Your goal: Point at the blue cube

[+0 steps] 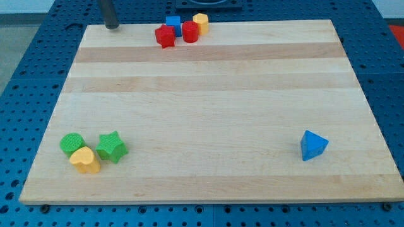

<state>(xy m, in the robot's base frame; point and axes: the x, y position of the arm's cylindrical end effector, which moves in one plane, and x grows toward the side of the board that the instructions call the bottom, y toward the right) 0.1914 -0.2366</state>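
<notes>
The blue cube (173, 24) sits at the view's top edge of the wooden board (208, 113), in a tight cluster with a red star-like block (165, 36) in front of it, a red cylinder (190, 31) to its right and a yellow block (201, 23) further right. My tip (112, 26) is at the view's top left, at the board's far edge, about 100 pixels left of the blue cube and touching no block.
A green cylinder (72, 144), a yellow block (84, 160) and a green star (112, 147) cluster at the view's bottom left. A blue triangular block (313, 145) lies at the bottom right. Blue perforated table surrounds the board.
</notes>
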